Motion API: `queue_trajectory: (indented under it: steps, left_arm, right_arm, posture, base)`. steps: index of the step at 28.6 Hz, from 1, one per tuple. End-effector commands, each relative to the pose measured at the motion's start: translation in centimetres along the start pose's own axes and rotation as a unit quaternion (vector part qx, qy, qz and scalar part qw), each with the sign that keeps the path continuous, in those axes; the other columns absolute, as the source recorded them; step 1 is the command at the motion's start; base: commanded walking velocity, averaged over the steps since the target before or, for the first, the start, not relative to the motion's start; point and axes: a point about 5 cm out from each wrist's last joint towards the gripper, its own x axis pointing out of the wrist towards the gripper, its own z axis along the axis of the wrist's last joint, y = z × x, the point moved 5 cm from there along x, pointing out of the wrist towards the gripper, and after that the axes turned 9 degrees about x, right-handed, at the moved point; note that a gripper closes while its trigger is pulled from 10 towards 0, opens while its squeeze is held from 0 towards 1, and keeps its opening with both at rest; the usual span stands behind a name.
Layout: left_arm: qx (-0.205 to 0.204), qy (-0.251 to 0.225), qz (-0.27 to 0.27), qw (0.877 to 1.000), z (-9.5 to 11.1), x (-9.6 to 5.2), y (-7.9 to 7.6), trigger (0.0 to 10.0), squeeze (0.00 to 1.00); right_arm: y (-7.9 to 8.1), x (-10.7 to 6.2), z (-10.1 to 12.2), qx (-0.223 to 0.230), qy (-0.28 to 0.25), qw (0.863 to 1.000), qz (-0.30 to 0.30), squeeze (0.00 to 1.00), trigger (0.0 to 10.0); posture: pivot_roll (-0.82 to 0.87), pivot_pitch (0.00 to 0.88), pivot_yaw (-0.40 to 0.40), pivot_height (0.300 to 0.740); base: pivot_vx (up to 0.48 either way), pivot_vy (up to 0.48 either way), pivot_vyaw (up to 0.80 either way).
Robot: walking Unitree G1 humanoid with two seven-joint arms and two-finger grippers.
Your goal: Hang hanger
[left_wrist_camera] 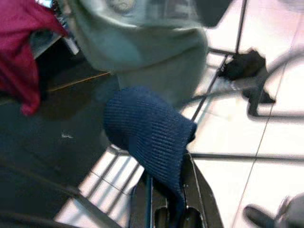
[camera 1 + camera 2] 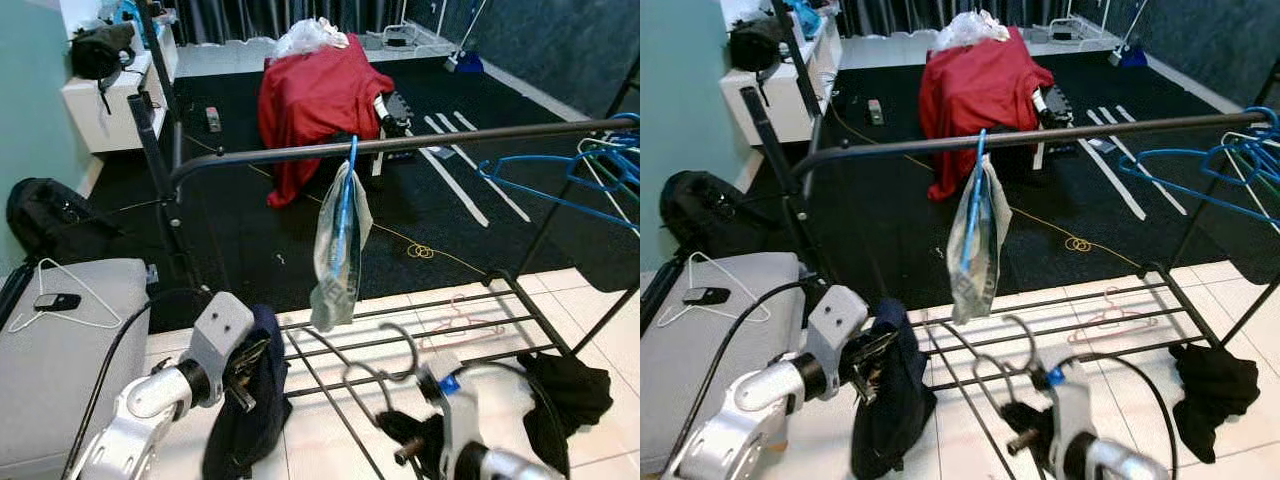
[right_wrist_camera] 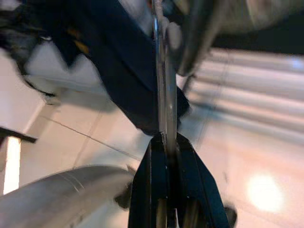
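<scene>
My left gripper (image 2: 245,375) hangs low in front of the clothes rack, shut on a dark navy knitted garment (image 2: 255,415) that droops toward the tiles. The wrist view shows the knit (image 1: 152,133) pinched between the fingers. Low at the right, my right gripper (image 2: 405,432) is shut on a grey wire hanger (image 2: 398,338), whose hook curls up in front of the rack's lower shelf. The thin wire (image 3: 164,95) runs up from between the pads. The dark rail (image 2: 450,140) crosses above both grippers. A pale green garment (image 2: 338,250) hangs from it on a blue hanger.
Several blue hangers (image 2: 590,165) crowd the rail's right end. A pink hanger (image 2: 465,320) lies under the lower shelf and a black cloth (image 2: 570,385) on the tiles. A grey case (image 2: 70,360) with a white hanger stands left. A red-draped chair (image 2: 320,95) is behind.
</scene>
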Motion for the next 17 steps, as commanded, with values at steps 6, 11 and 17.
queue_trajectory:
  steps: [6, 11, 17]
  left_arm:
    - [0.111, 0.008, -0.085, 0.99, -1.4, -0.6, -0.6, 10.0, 0.0]
    - [0.163, 0.02, -0.179, 0.97, -3.4, -2.1, -1.4, 10.0, 0.0]
    - [0.182, 0.023, -0.196, 0.963, -3.9, -2.5, -0.4, 10.0, 0.0]
  right_arm:
    - [1.4, 0.0, -0.9, -0.021, 0.035, 0.996, 0.076, 0.0, 0.0]
    - [0.3, 0.6, -3.4, -0.05, 0.145, 0.981, 0.115, 0.0, 0.0]
    - [-1.1, 0.7, -4.8, -0.078, 0.224, 0.963, 0.127, 0.0, 0.0]
  posture:
    - [-0.07, 0.094, 0.018, 0.74]
    - [-0.08, 0.076, 0.017, 0.74]
    - [-0.08, 0.064, 0.01, 0.74]
  base:
    - [0.0, 0.0, 0.0]
    - [0.0, 0.0, 0.0]
    - [0.0, 0.0, 0.0]
